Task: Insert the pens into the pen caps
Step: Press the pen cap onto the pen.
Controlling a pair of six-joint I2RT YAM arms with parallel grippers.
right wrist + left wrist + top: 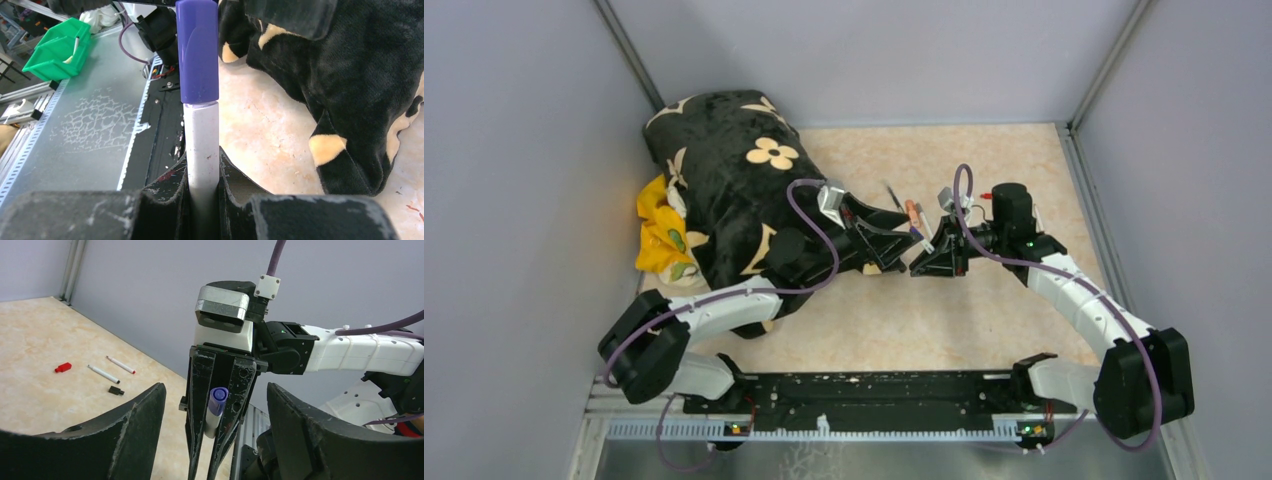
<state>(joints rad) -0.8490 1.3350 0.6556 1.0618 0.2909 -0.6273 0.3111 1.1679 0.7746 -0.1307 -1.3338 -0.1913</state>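
Observation:
My right gripper (pixel 202 167) is shut on the white barrel of a pen (pixel 201 140) that carries a purple cap (pixel 198 50) on its upper end. In the left wrist view the same capped pen (pixel 216 407) stands in the right gripper's fingers (pixel 199 405), in the gap of my open left gripper (pixel 216 390), which touches nothing. Two white pens (pixel 103 374) (pixel 120 365), a red cap (pixel 63 367) and a black cap (pixel 116 390) lie on the table. From above, the left gripper (pixel 894 245) and right gripper (pixel 927 258) meet at mid-table.
A black plush cloth with cream flowers (pixel 724 190) covers the left of the table, over a yellow cloth (pixel 662 235). An orange marker (pixel 911 212) and a thin dark pen (pixel 891 195) lie behind the grippers. Grey walls enclose the table. A green bin (pixel 55 50) sits off the table.

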